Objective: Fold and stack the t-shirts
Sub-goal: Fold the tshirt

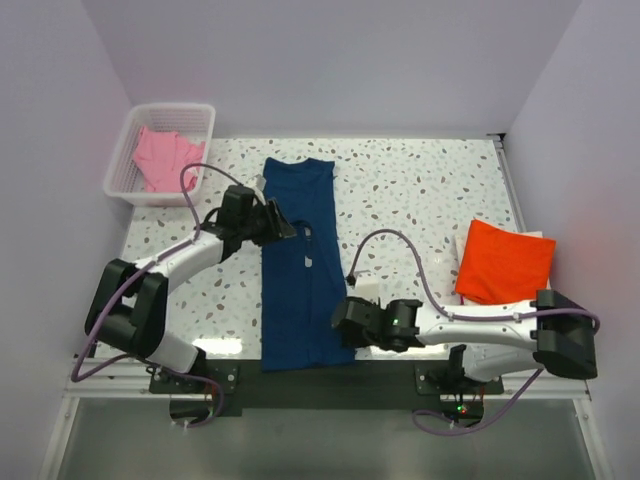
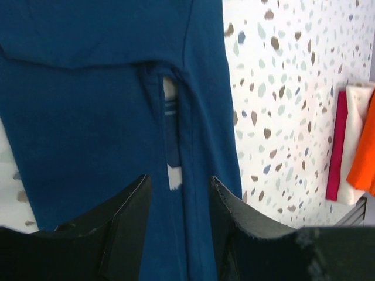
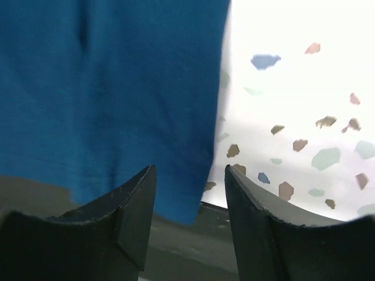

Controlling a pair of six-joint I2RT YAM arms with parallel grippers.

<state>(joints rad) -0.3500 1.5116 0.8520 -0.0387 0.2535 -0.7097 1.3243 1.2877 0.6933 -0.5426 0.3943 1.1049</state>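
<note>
Now, navy t-shirt (image 1: 300, 270): flat in the middle of the table (image 1: 420, 190) as a long narrow strip, collar end far, hem end at the near edge and seemingly hanging a little over it; probably folded lengthwise already, crosswise fold next.
left gripper (image 1: 278, 222): low over the strip's left edge, in the collar half; with jaws parted, cloth beneath, nothing pinched.
right gripper (image 1: 342, 318): at the strip's right edge by the hem corner; likewise parted and holding nothing.
grasp: take the hem corners with every layer between the fingers; bite deep enough not to peel off the top layer alone.
fold: lift low, carry hem toward collar, keep both sides level for square edges.
risk: lower layer easy to miss at the overhang.
orange t-shirt (image 1: 505, 262): folded, at the right, well apart; likely the place for the stack.
pink t-shirt (image 1: 160, 160): crumpled in the basket (image 1: 175, 106), far left, not yet folded.
</note>
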